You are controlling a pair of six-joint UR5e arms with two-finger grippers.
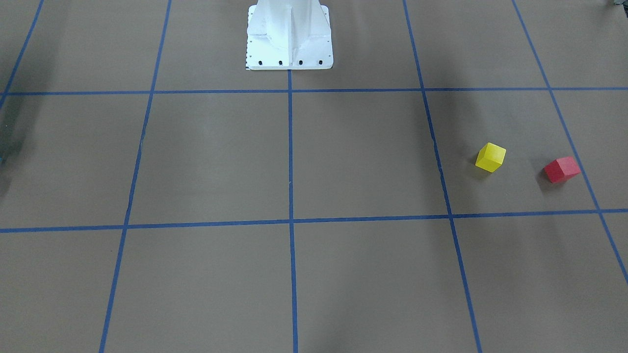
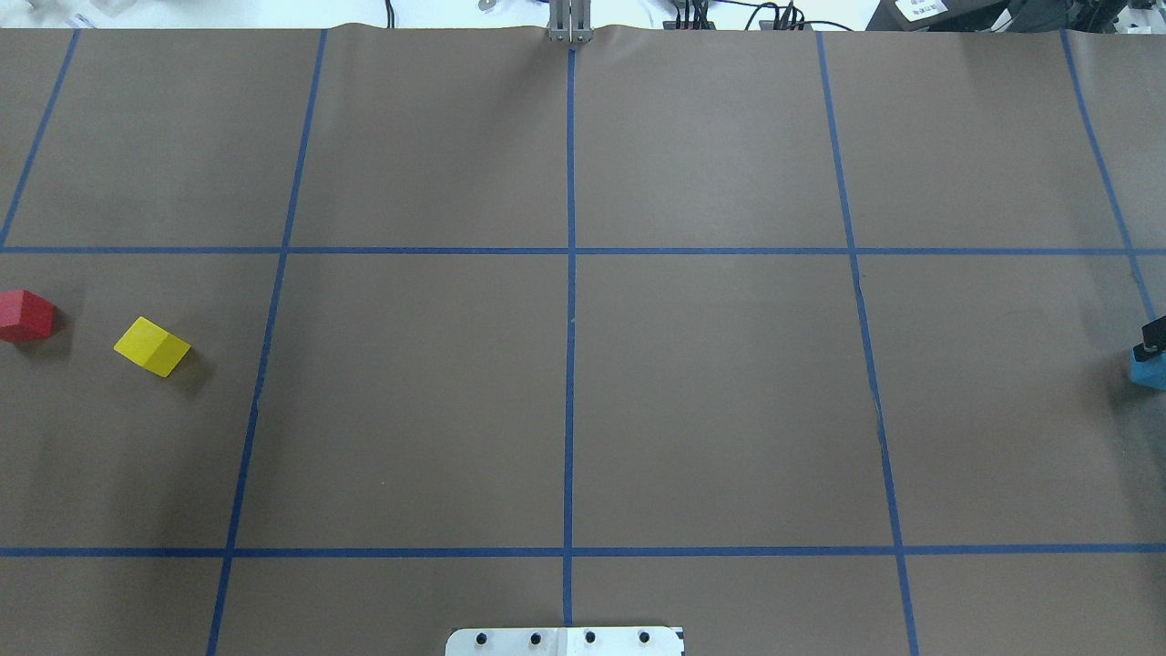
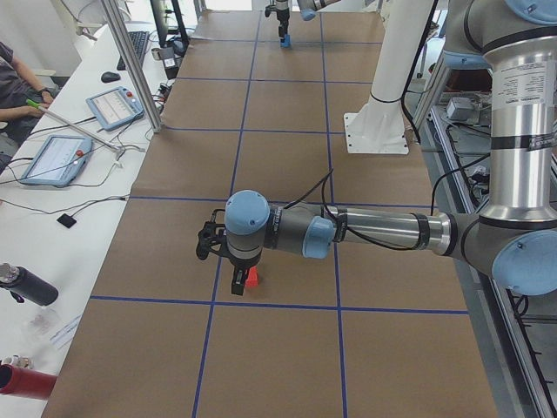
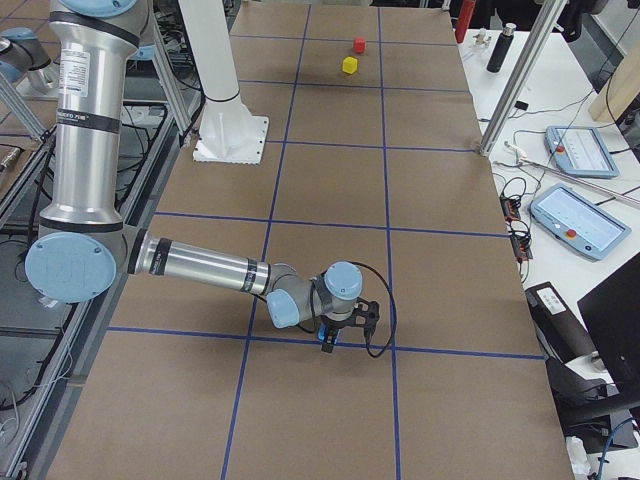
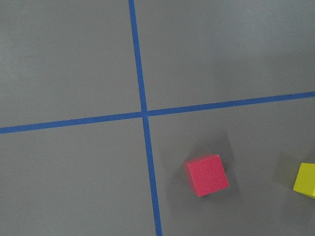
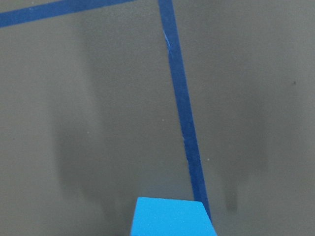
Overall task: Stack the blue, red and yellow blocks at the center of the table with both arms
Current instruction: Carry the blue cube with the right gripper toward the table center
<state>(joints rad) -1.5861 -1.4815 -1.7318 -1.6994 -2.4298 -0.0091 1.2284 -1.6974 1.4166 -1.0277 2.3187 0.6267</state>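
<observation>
While my left gripper (image 3: 238,280) hangs by the red block (image 1: 562,169) — yellow block (image 1: 490,157) near it, far to my left — my right gripper (image 4: 327,342) is at the blue block (image 2: 1149,368), far right. Jaw gaps: both wide open.

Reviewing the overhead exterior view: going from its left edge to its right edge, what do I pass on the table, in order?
red block → yellow block → white base plate at the bottom edge → blue block at the right edge
</observation>
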